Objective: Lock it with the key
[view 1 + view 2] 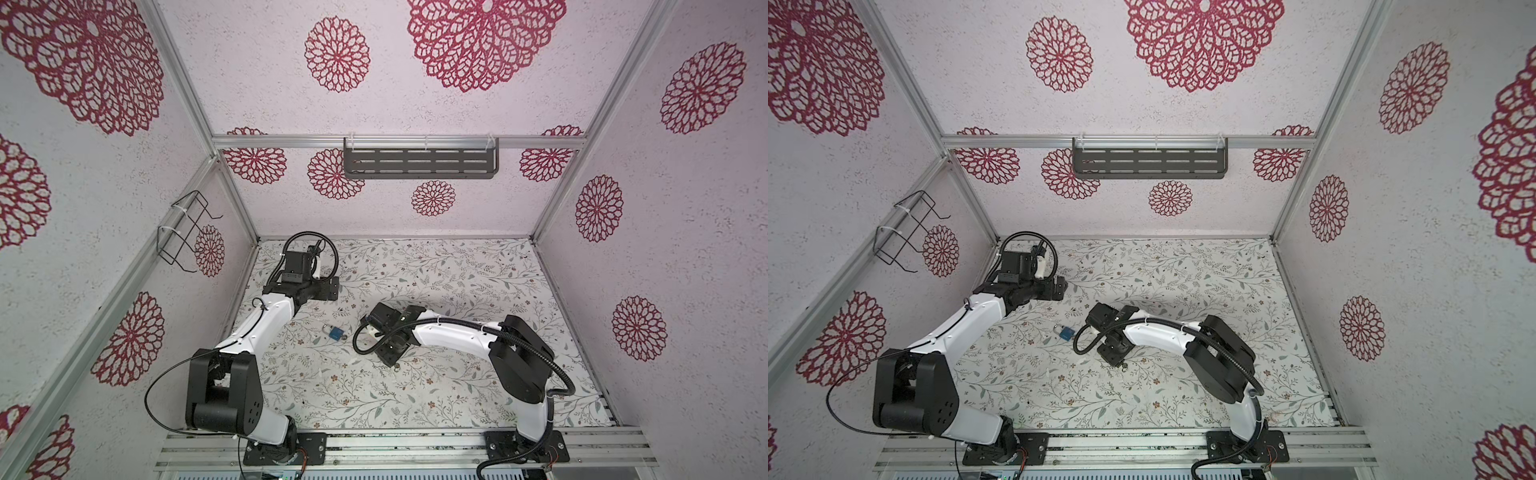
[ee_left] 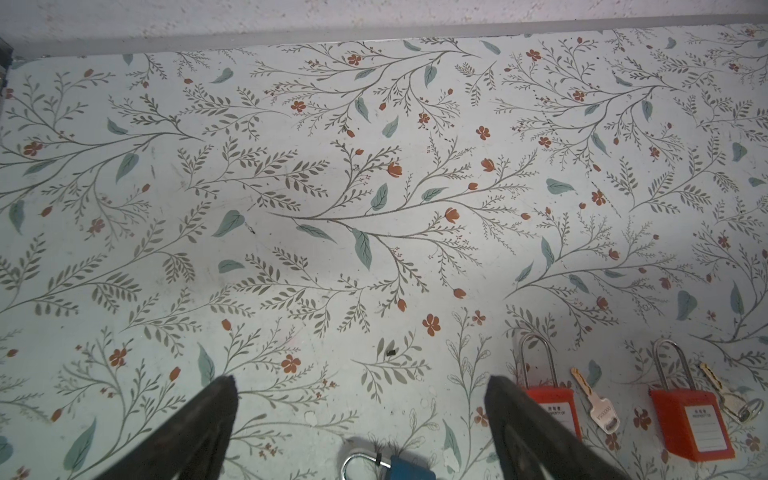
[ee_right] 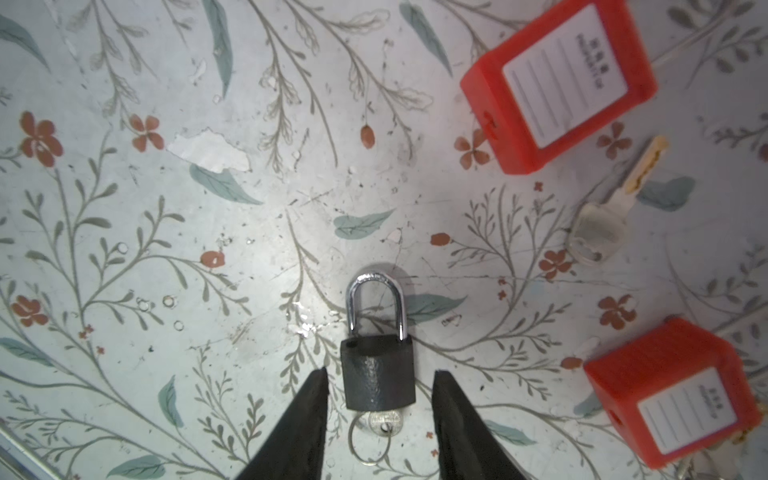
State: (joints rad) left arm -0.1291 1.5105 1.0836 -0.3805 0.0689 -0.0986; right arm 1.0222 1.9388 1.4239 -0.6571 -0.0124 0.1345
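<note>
Though open, right claw (image 3: 381, 372) astride black padlock (image 3: 376, 386), key (image 3: 384, 420) half hidden; left claw (image 2: 361, 380) likewise agape

Your left arm (image 1: 266, 320) stretches away from its base toward the far left, and your left tool (image 2: 361, 380) has its jaws spread fully wide. Your right arm (image 1: 453, 332) folds at the elbow and reaches in toward the middle, wrist pitched downward. Your right tool (image 3: 380, 374) has its fingers (image 3: 307, 415) partly apart.
</note>
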